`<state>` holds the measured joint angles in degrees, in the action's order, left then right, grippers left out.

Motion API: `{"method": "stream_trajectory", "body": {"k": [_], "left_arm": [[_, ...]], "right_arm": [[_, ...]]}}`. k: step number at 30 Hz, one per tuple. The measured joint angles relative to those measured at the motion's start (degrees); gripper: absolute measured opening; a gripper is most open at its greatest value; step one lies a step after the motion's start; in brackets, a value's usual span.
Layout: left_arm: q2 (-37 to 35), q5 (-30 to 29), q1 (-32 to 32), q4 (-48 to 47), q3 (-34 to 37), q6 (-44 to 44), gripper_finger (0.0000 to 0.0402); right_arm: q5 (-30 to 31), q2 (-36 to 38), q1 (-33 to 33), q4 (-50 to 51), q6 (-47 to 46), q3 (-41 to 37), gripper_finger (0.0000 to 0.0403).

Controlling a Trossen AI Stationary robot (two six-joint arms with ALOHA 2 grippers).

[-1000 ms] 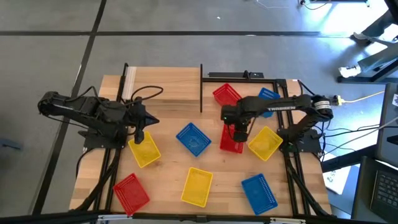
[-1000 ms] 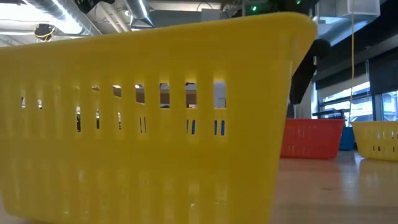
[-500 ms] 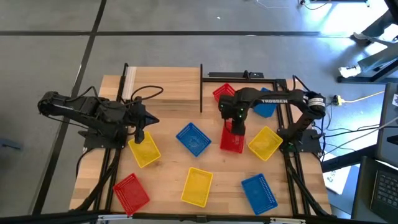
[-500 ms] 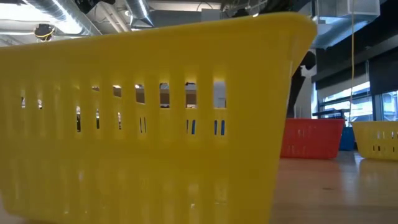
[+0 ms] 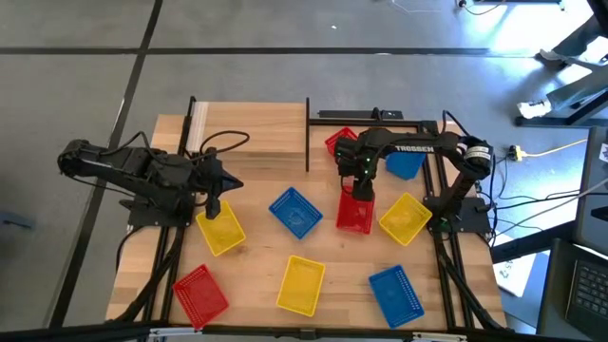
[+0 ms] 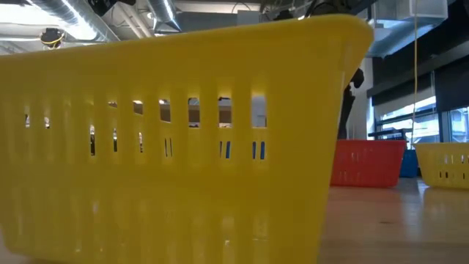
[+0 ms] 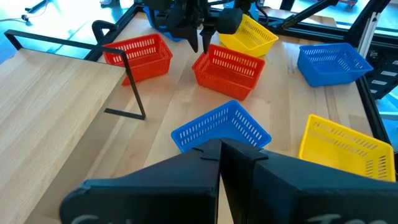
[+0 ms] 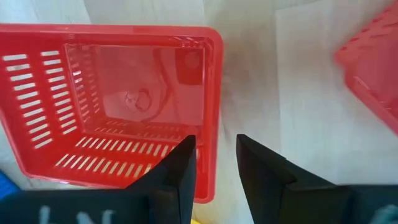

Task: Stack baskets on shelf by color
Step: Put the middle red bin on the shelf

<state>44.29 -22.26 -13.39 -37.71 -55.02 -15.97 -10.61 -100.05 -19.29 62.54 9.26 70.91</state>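
Baskets: nine on the table, none stacked, none on the shelf (image 5: 249, 133), whose light planks lie bare at the far left between thin black posts. Item in hand: red basket (image 5: 354, 215), right of centre, upright and open-topped; the right gripper (image 5: 362, 186) hangs above its far rim, fingers (image 8: 177, 171) apart and straddling the rim wall, one inside and one outside, not yet closed on it. Second red basket (image 5: 343, 144) just beyond, at the far edge; third red basket (image 5: 200, 292) near left. Blue: one at centre (image 5: 294, 211), one far right (image 5: 407, 157) partly under the right arm, one near right (image 5: 394, 293). Yellow: one right (image 5: 406, 218) beside the red basket in hand, one near centre (image 5: 302, 284), one left (image 5: 220, 230) under the left gripper (image 5: 215, 205), which waits there with fingers together. Step judged: start of the first red pick. Next move calls for lowering slightly, clamping the rim wall, lifting clear of the neighbouring yellow basket, and carrying left to the shelf.
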Motion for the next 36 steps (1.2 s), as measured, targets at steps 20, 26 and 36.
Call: {"method": "stream_trajectory", "body": {"k": [20, 26, 36], "left_arm": [[0.0, 0.02, 0.0, -0.93, 0.0, -0.24, 0.0], [0.0, 0.02, 0.0, -0.92, 0.0, -0.28, 0.0], [0.0, 0.02, 0.0, -0.9, 0.0, -0.33, 0.0]], "right_arm": [[-0.43, -7.65, 0.0, -3.23, -0.15, -0.02, 0.0082], [-0.55, -7.65, 0.06, -5.72, -1.78, -0.02, 0.0008], [-0.52, -7.64, 2.33, 0.84, -2.97, 5.5, 0.0002]]}}
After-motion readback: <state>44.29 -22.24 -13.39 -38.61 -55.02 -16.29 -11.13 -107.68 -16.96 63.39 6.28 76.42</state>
